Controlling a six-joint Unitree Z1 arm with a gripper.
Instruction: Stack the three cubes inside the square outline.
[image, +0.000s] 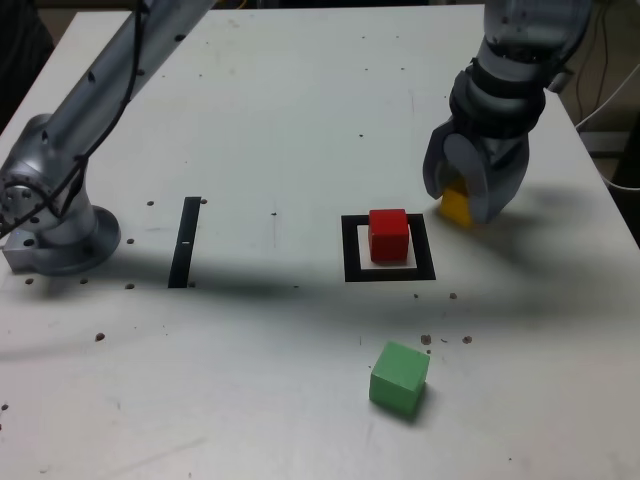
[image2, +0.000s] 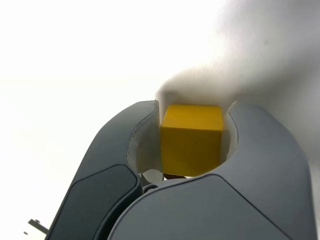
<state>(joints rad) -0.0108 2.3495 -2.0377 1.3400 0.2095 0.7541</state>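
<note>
My gripper (image: 462, 203) is down on the table at the exterior view's right, shut on the yellow cube (image: 455, 209), which rests on the surface. In the wrist view the yellow cube (image2: 191, 140) fills the gap between the dark jaws of the gripper (image2: 194, 107), touching both. The red cube (image: 388, 235) sits inside the square outline (image: 351, 262), a short way to the exterior view's left of the gripper. Nearer the front edge lies the green cube (image: 399, 378), alone and slightly turned.
The arm's base (image: 55, 232) stands at the exterior view's left, its link crossing the table's far side. A narrow black strip (image: 185, 242) lies between base and outline. The table's right edge (image: 610, 190) runs close behind the gripper.
</note>
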